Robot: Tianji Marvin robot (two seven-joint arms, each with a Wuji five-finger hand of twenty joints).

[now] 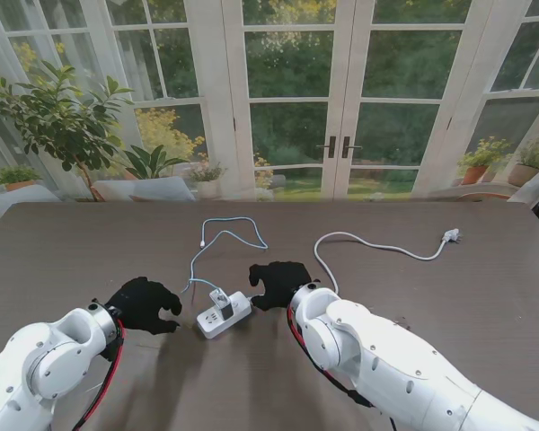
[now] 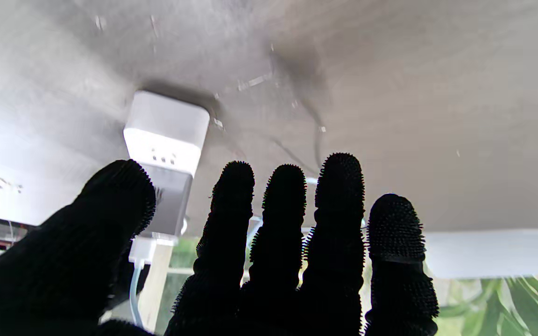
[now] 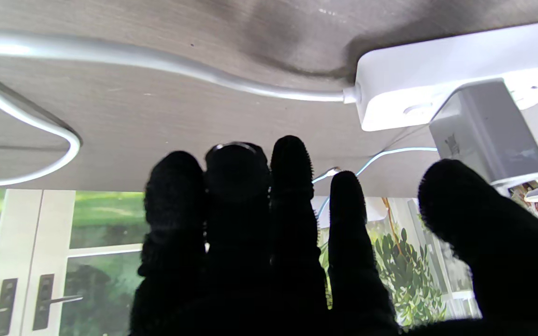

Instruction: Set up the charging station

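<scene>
Two black-gloved hands flank one white power strip (image 1: 225, 314), which sits near the table's (image 1: 485, 296) near-centre. The left hand (image 1: 144, 303) is at about nine o'clock from the strip, fingers spread and holding nothing. The right hand (image 1: 278, 284) sits at about two o'clock from it, likewise released, fingers (image 3: 292, 186) fanned above the table with the thumb nearest the strip. By my reading, each hand is moving just beside the strip so either can steady it or press a plug home.

A grey charger block (image 1: 221, 300) stands upright in the strip's sockets, seemingly already seated; the left wrist view shows a white USB plug (image 2: 142, 249) entering its face, so that stage looks done.

Farther off, the pale blue charging cable (image 1: 225, 235) loops toward twelve o'clock, its free end lying loose. The strip's own white power cord (image 1: 377, 244) runs out toward two o'clock, ending in a plug (image 1: 449, 236) lying unconnected, probably the remaining job.
</scene>
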